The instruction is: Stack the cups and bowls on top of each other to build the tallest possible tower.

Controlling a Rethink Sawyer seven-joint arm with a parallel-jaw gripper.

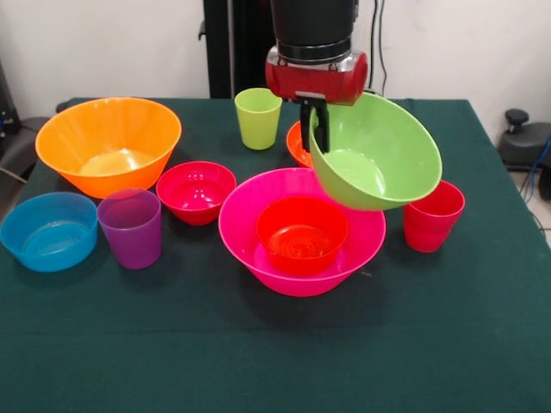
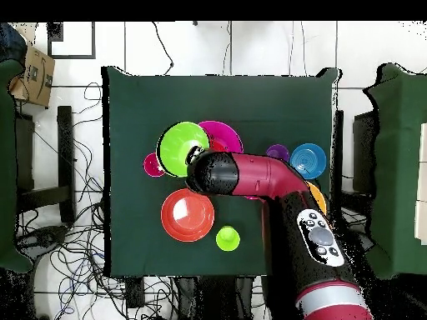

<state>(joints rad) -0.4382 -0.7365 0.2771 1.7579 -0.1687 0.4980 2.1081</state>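
green bowl [image 1: 379,151] tilted, rim pinched in end effector [image 1: 314,129], above pink bowl [image 1: 301,237]

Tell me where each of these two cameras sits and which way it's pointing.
Front view: across the table, facing the robot; the arm drops from the top, gripper shut on the tilted green bowl.
Overhead view: above, looking straight down, base at the bottom; the red arm crosses the table.
Both show the green bowl beside the pink bowl and the lime green cup.

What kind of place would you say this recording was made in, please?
Probably a robotics lab: a green-clothed table carries bright plastic bowls, loose cables sprawl over the tiled floor, and a cardboard box sits nearby.
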